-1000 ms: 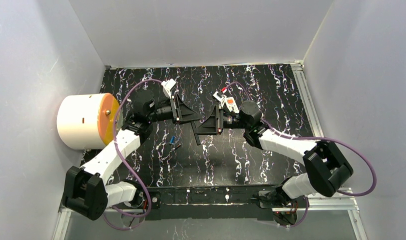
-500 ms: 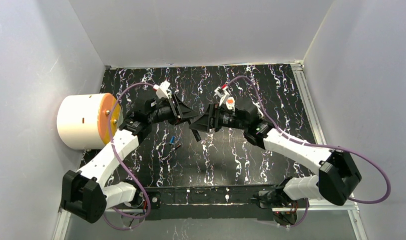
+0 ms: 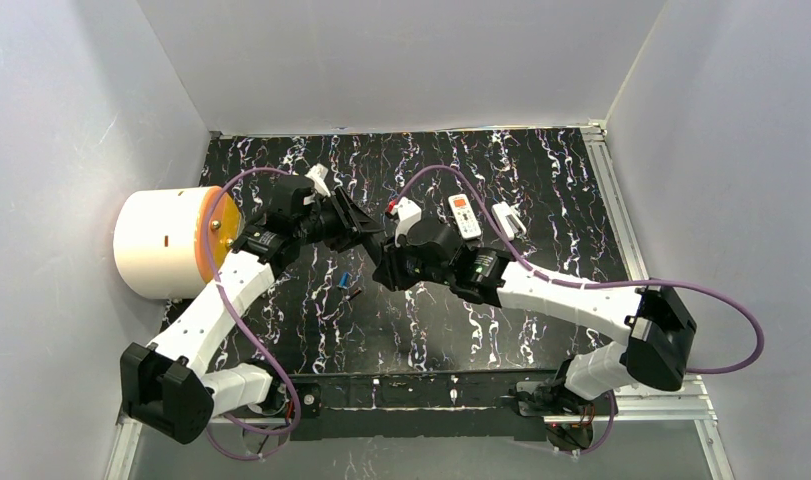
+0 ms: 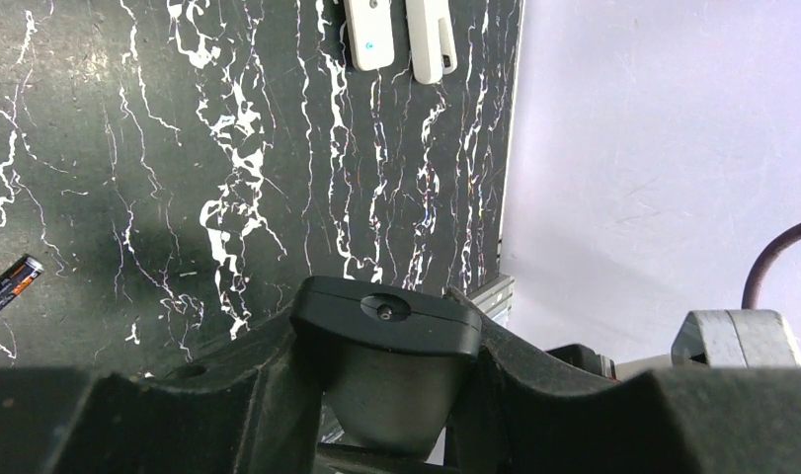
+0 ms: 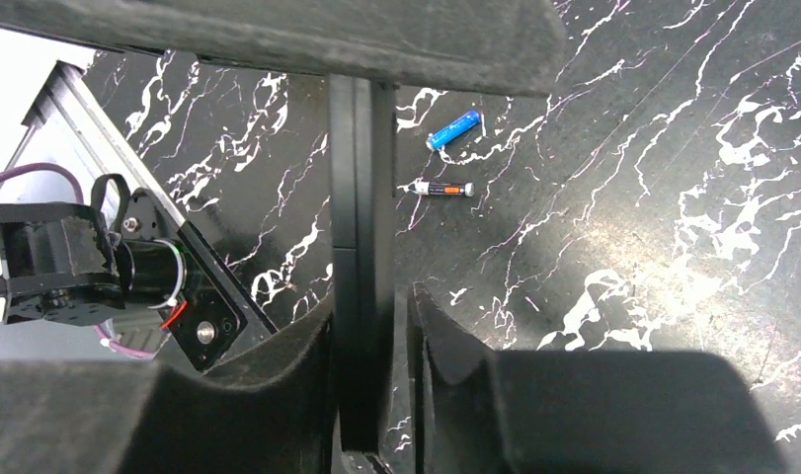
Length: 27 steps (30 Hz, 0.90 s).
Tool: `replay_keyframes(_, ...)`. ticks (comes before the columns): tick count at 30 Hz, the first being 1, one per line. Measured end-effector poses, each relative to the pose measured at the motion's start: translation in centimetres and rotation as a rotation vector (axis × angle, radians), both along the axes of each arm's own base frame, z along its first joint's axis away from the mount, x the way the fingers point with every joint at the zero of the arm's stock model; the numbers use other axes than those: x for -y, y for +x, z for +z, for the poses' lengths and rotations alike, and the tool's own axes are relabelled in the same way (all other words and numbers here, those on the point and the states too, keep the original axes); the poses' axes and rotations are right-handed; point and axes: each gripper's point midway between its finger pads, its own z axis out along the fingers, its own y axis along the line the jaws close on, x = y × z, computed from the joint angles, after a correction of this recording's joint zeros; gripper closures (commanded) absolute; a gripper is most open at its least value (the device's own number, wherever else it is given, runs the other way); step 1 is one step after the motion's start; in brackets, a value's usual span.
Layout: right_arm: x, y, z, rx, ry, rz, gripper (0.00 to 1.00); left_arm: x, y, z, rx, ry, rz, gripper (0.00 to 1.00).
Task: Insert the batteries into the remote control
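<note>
A black remote control (image 4: 386,311) hangs above the table between both grippers. My left gripper (image 4: 386,338) is shut on one end of it, and the end cap with its small screw faces the left wrist camera. My right gripper (image 5: 369,301) is closing its fingers around the remote, with a long stretch of it showing between and above them. In the top view the two grippers (image 3: 366,232) (image 3: 391,265) meet at mid-table. On the mat below lie two batteries, one blue (image 5: 453,129) (image 3: 345,281) and one dark with an orange band (image 5: 445,188) (image 3: 353,294).
A white remote (image 3: 464,215) and a small white piece (image 3: 507,218) lie on the mat behind the right arm. A white cylinder with an orange lid (image 3: 171,242) stands at the left edge. A metal rail (image 3: 613,190) runs along the right edge. Grey walls enclose the table.
The right arm swung left and down toward the left gripper. Its jaws narrowed and are still closing on the black remote. The left gripper turned a good way and kept its hold.
</note>
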Motion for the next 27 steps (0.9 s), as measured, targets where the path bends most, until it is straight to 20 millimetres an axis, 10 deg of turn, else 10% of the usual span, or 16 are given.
replay_keyframes(5, -0.3, -0.3, 0.3, 0.004, 0.011, 0.000, 0.84, 0.0, 0.0, -0.1, -0.008, 0.002, 0.005, 0.97)
replay_keyframes(9, -0.5, -0.3, 0.5, -0.005, 0.030, -0.004, 0.89, 0.0, 0.0, 0.1, -0.001, -0.001, -0.005, 0.31)
replay_keyframes(11, -0.5, -0.2, 0.8, -0.015, 0.057, -0.005, 0.90, 0.0, -0.1, 0.3, 0.002, -0.010, -0.024, 0.18)
replay_keyframes(23, 0.8, 1.6, 6.8, -0.219, 0.518, 0.073, 0.89, 1.9, -1.0, 7.5, 0.223, -0.257, -0.208, 0.18)
replay_keyframes(27, 0.1, -0.3, 10.2, -0.285, 0.666, 0.181, 0.89, 2.3, -1.4, 8.7, 0.263, -0.290, -0.256, 0.43)
